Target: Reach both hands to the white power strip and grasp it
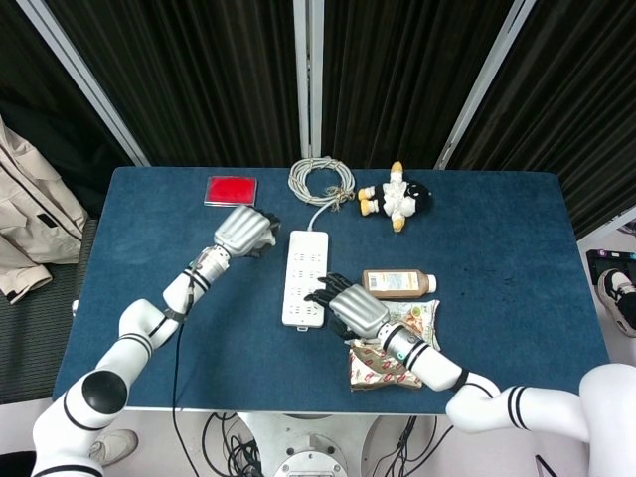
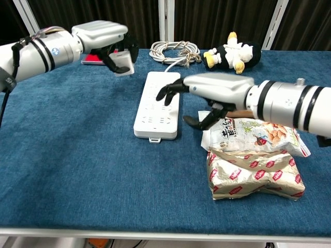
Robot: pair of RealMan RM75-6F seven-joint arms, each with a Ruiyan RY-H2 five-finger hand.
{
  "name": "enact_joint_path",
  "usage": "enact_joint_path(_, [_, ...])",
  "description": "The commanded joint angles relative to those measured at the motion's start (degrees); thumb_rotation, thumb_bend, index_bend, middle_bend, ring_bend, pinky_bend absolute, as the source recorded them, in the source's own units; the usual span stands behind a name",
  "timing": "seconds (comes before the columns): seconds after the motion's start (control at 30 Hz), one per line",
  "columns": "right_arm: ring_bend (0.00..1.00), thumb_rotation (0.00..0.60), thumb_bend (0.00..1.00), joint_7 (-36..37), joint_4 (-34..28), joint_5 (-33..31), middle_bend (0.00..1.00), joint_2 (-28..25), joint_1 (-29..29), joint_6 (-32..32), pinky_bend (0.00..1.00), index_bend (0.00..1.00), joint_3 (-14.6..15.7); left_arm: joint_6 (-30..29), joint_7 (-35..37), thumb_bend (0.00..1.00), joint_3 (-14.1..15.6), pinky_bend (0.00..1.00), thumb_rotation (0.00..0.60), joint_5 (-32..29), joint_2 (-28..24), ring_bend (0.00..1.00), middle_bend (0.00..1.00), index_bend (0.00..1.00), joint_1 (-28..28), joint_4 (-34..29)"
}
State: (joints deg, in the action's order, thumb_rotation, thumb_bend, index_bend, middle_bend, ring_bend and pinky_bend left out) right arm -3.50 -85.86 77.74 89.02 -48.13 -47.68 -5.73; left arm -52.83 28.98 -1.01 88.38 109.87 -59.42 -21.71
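Note:
The white power strip [image 1: 303,273] [image 2: 155,111] lies flat mid-table, its cord running back to a coil. My left hand [image 1: 241,231] [image 2: 101,35] hovers to the left of the strip's far end, apart from it. Its curled fingers hold a small white block [image 2: 124,66], which looks like a plug. My right hand [image 1: 356,308] [image 2: 217,88] floats beside the strip's right edge with its fingers spread. The fingertips [image 2: 166,93] reach over the strip and the thumb hangs lower, off the right edge. It holds nothing.
A coiled white cable [image 1: 320,179] [image 2: 174,51], a red box [image 1: 230,190] and a plush toy [image 1: 396,199] [image 2: 232,56] sit along the back. A brown bottle [image 1: 397,283] and two snack bags [image 1: 383,363] [image 2: 253,173] lie under and right of my right arm.

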Motion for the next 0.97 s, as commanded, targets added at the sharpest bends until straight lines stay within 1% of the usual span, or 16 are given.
enact_joint_path(0.03, [0.00, 0.600, 0.49, 0.0, -2.4, 1.7, 0.20, -2.8, 1.5, -2.8, 0.01, 0.18, 0.1, 0.3, -3.7, 0.36, -1.8, 0.37, 0.600, -2.6, -1.3, 0.31, 0.43, 0.38, 2.4, -3.6])
enact_joint_path(0.1, [0.00, 0.600, 0.47, -0.1, -3.7, 2.3, 0.20, -4.6, 2.4, -4.2, 0.01, 0.18, 0.2, 0.4, -5.6, 0.27, -2.4, 0.29, 0.600, -3.5, -2.2, 0.24, 0.37, 0.33, 3.1, -5.8])
enact_joint_path(0.2, [0.00, 0.600, 0.46, -0.6, -5.9, 2.9, 0.20, -8.0, 4.1, -6.8, 0.01, 0.18, 0.4, -0.5, -9.0, 0.15, -3.3, 0.16, 0.600, -4.7, -4.6, 0.12, 0.24, 0.20, 4.5, -11.0])
enact_joint_path(0.3, [0.00, 0.600, 0.41, -0.6, -8.7, 3.5, 0.20, -12.3, 6.5, -10.3, 0.01, 0.18, 0.5, -4.1, -11.3, 0.10, -4.4, 0.13, 0.600, -5.6, -8.7, 0.10, 0.20, 0.16, 7.0, -18.5])
enact_joint_path(0.4, [0.00, 0.600, 0.38, 0.6, -11.2, 4.4, 0.20, -17.2, 9.9, -14.5, 0.01, 0.18, 1.2, -9.2, -14.0, 0.09, -5.2, 0.13, 0.600, -6.4, -14.6, 0.10, 0.20, 0.15, 10.7, -26.8])
enact_joint_path(0.53, [0.00, 0.600, 0.38, 1.8, -12.9, 4.8, 0.20, -24.0, 15.7, -20.6, 0.01, 0.18, 3.1, -15.2, -19.2, 0.09, -5.7, 0.13, 0.600, -9.4, -24.3, 0.10, 0.20, 0.15, 17.7, -38.7])
enact_joint_path(0.63, [0.00, 0.600, 0.38, 2.2, -13.3, 4.4, 0.20, -27.5, 20.2, -24.8, 0.02, 0.17, 4.4, -18.8, -23.1, 0.09, -5.4, 0.13, 0.600, -12.3, -30.4, 0.10, 0.20, 0.15, 23.3, -45.9])
enact_joint_path(0.73, [0.00, 0.600, 0.38, 2.7, -13.5, 3.8, 0.20, -29.7, 24.2, -28.3, 0.02, 0.16, 5.7, -22.0, -26.7, 0.09, -4.2, 0.13, 0.600, -14.4, -35.2, 0.10, 0.20, 0.15, 28.5, -50.3])
enact_joint_path(0.8, [0.00, 0.600, 0.38, 3.7, -13.6, 4.0, 0.19, -30.6, 26.8, -30.9, 0.02, 0.14, 6.2, -24.3, -27.8, 0.09, -3.5, 0.12, 0.600, -15.6, -37.8, 0.10, 0.20, 0.16, 31.9, -52.8])
enact_joint_path(0.97, [0.00, 0.600, 0.38, 4.4, -13.3, 5.4, 0.19, -30.4, 32.2, -36.3, 0.02, 0.14, 7.7, -30.0, -30.0, 0.09, -1.2, 0.11, 0.600, -15.9, -42.0, 0.10, 0.20, 0.16, 39.0, -59.0])
